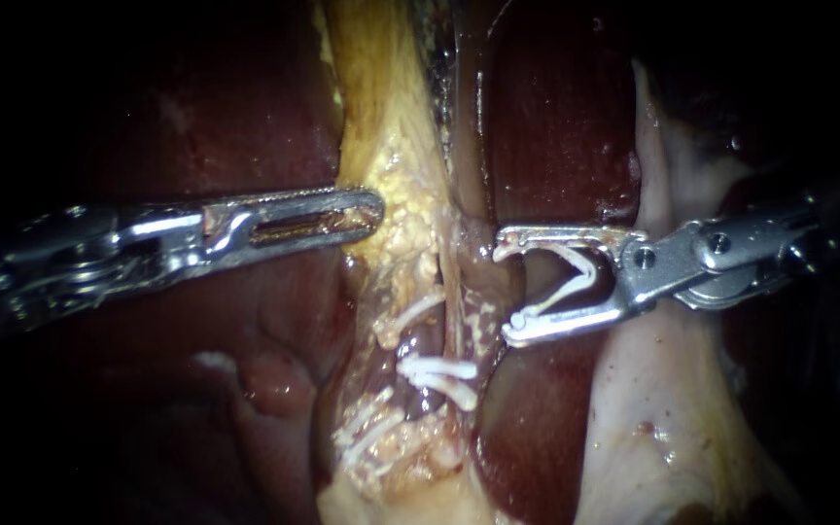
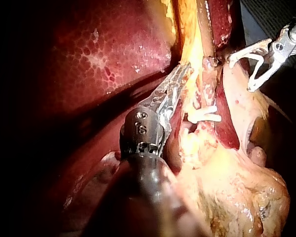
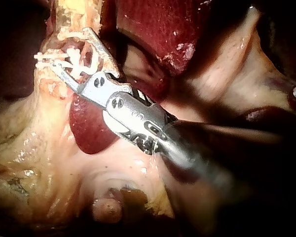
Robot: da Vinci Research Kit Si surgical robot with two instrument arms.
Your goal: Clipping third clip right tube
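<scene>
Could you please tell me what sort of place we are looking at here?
Probably a surgical practice bench, seen close through an endoscope: dark red liver, white clips already placed, and my right instrument carrying an open clip opposite my left instrument.

Light pools mid-scene on yellow tissue [image 1: 391, 146]; margins drop to black. Wet liver [image 1: 556, 126] glistens. Glare on left instrument [image 1: 369, 209] and right instrument [image 1: 505, 289]; white clip [image 1: 576, 277] flares.
</scene>
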